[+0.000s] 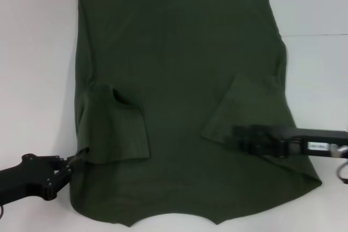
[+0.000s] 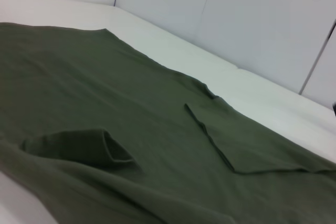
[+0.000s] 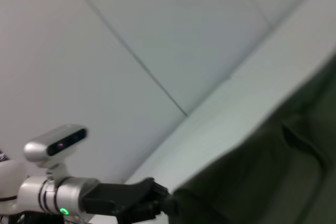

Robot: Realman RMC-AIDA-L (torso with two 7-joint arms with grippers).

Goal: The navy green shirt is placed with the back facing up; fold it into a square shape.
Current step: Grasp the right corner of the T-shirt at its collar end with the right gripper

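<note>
The navy green shirt [image 1: 179, 69] lies flat on the white table, hem at the far side and neck at the near edge. Both sleeves are folded inward: the left sleeve [image 1: 117, 129] and the right sleeve [image 1: 250, 107]. My left gripper [image 1: 69, 162] is at the shirt's near left edge, shut on the fabric; it also shows in the right wrist view [image 3: 165, 203]. My right gripper [image 1: 237, 137] hovers over the near end of the right sleeve. The left wrist view shows the shirt [image 2: 105, 93] with both folded sleeves. The blue label is hidden.
The white table [image 1: 32, 52] shows bare surface left and right of the shirt. A pale wall [image 2: 252, 19] stands behind the table's far edge. The left arm's silver wrist with its camera [image 3: 55, 145] shows in the right wrist view.
</note>
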